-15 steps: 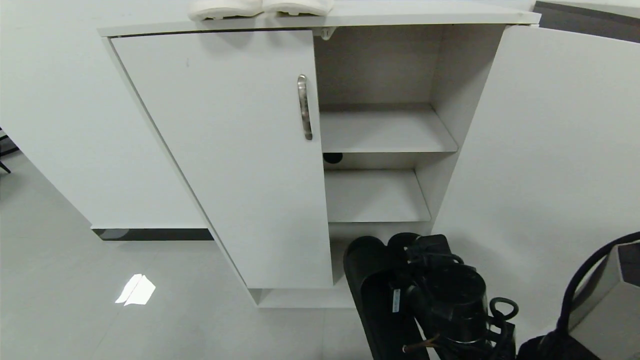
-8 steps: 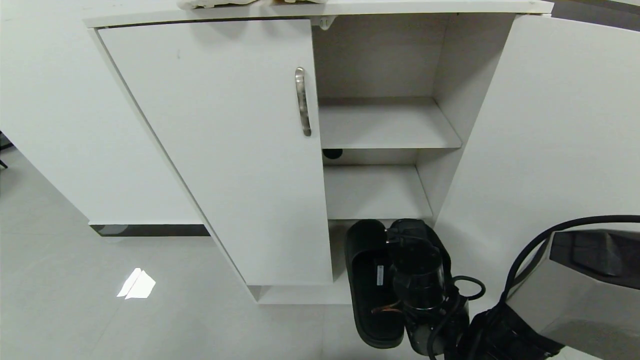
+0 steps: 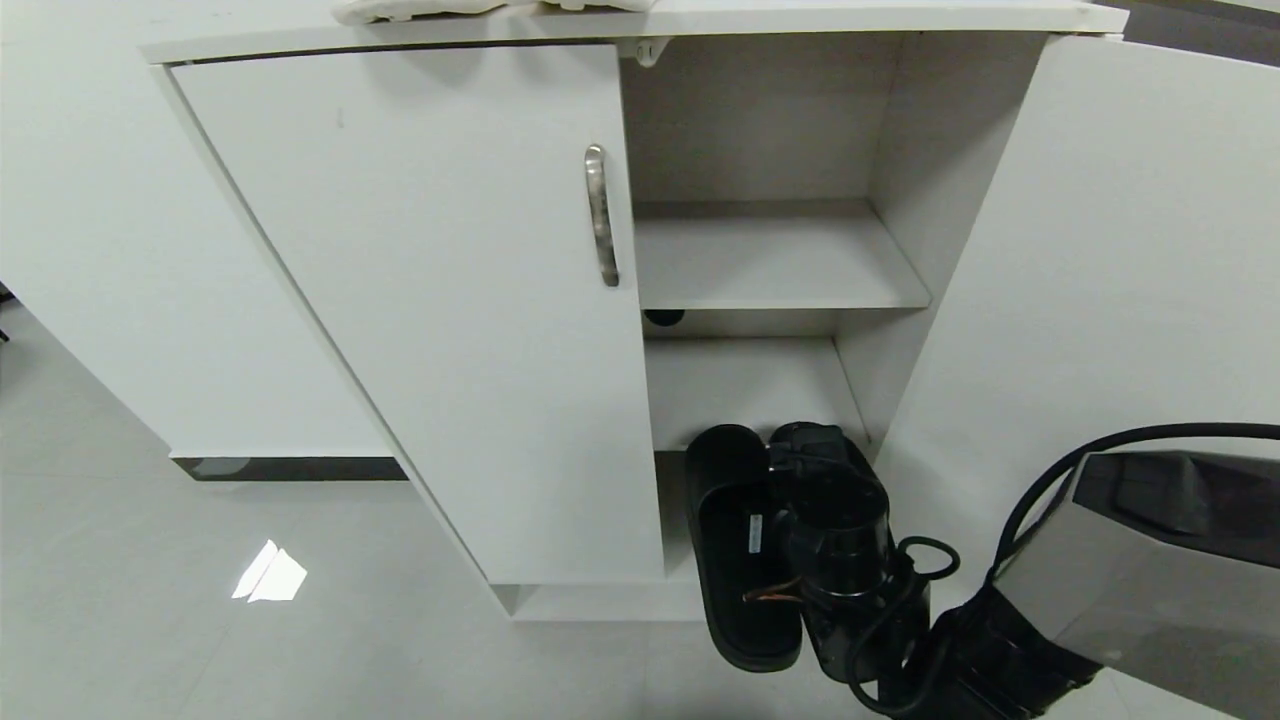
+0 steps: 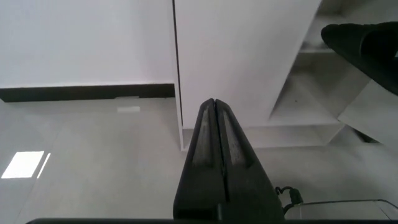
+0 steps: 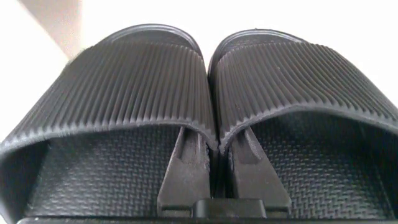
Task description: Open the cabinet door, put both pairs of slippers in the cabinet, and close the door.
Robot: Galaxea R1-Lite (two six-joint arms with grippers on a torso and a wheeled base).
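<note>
A pair of black slippers (image 3: 740,540) hangs side by side at the mouth of the white cabinet, toes at the edge of the lower shelf. My right gripper (image 3: 805,465) is shut on them; in the right wrist view its fingers (image 5: 186,168) pinch the two inner walls of the black slippers (image 5: 124,81) together, gripper (image 5: 214,149). A pair of white slippers (image 3: 420,8) lies on the cabinet top. The right door (image 3: 1100,250) stands open and the left door (image 3: 430,300) is closed. My left gripper (image 4: 215,118) is shut on nothing, low above the floor.
The left door carries a metal handle (image 3: 598,215). The upper shelf (image 3: 770,265) is bare. A bright patch of light (image 3: 270,578) lies on the grey floor to the cabinet's left, where there is free room. A white wall runs behind.
The right arm has carried the black slippers forward, so their toes now reach the edge of the lower shelf. The head camera shifted slightly.
</note>
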